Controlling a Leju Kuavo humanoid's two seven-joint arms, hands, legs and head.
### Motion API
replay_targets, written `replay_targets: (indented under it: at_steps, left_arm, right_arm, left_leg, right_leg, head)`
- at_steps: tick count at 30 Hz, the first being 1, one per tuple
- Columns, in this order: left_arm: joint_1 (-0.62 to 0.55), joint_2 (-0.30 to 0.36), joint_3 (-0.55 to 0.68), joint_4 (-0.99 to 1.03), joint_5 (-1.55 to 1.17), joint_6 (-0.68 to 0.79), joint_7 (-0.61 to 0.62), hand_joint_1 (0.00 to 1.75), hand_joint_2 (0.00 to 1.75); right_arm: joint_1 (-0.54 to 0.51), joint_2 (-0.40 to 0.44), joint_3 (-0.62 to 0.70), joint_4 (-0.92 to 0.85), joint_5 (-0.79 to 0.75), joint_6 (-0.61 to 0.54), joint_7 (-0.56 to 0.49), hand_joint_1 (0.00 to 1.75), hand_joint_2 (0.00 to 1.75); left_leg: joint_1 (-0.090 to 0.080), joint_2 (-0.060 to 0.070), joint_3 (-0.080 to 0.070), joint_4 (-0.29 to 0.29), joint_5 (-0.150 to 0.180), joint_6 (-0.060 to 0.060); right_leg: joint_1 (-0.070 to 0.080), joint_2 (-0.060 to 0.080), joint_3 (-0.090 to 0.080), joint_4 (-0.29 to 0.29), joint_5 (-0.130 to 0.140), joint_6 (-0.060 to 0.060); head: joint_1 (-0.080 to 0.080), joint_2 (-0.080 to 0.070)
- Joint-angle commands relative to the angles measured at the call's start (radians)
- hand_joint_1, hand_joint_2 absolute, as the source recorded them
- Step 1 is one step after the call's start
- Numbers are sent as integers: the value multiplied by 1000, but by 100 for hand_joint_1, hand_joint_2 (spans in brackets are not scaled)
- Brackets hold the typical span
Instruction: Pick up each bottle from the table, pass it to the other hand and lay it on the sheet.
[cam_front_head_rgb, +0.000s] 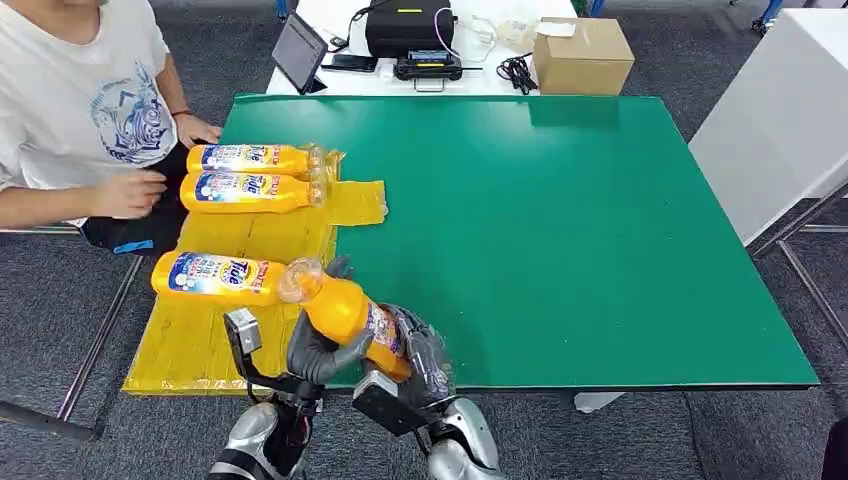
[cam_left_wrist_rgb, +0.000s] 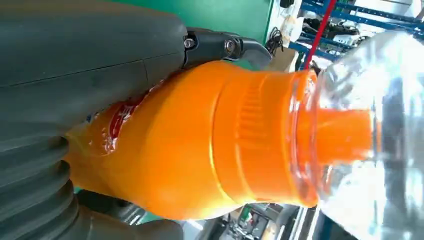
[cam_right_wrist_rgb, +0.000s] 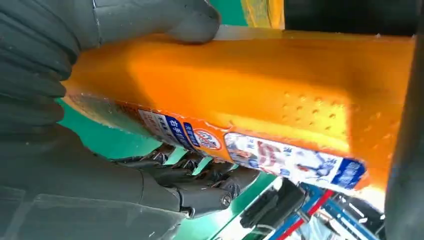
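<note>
— Gripping the orange bottle (cam_front_head_rgb: 345, 312) at the near edge of the green table (cam_front_head_rgb: 560, 230), are both hands on it?
— Yes. The left hand (cam_front_head_rgb: 318, 352) wraps its fingers round the upper body below the clear cap, which points far-left; the right hand (cam_front_head_rgb: 425, 358) clasps the lower body, thumb on one side, dark fingers (cam_right_wrist_rgb: 200, 175) curled under the label.
— Where does it sit?
— Held tilted above the table's near-left corner, just right of the yellow sheet (cam_front_head_rgb: 200, 340).
— And the others?
— Three bottles lie on the sheet: two (cam_front_head_rgb: 250, 158) (cam_front_head_rgb: 245, 192) side by side at the far end, one (cam_front_head_rgb: 215, 277) nearer, its cap close to the held bottle's.
— Anyone nearby?
— A person (cam_front_head_rgb: 80, 110) in a white shirt sits at the far left, hands beside the sheet.
</note>
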Motion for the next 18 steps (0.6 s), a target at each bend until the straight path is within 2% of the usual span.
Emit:
replay_targets:
  at_steps: [1,6,18]
  left_arm:
    - [-57,17,-9,78,7,-23,-6,175,175]
    - [-50,33,-27,59,-1,-72,-21,175,175]
    - [-50,34,-28,57,-9,-68,-24,175,175]
  right_arm:
    - [-42,-11,60,103,2,21,-1,175,175]
    - [-43,-14,50,87,-16,24,-4,175,175]
    - [-45,-14,48,83,-18,25,-4,175,175]
  left_leg:
    - [2,1,5,0,-2,-2]
    - [2,1,4,0,-2,-2]
    - [1,0,2,0,0,-1]
  right_leg:
    - [2,0,5,-1,-1,-3]
    - [2,0,5,-1,-1,-3]
    - [1,0,2,-1,0,-2]
  head:
    - [0,0]
    - [0,0]
    - [0,0]
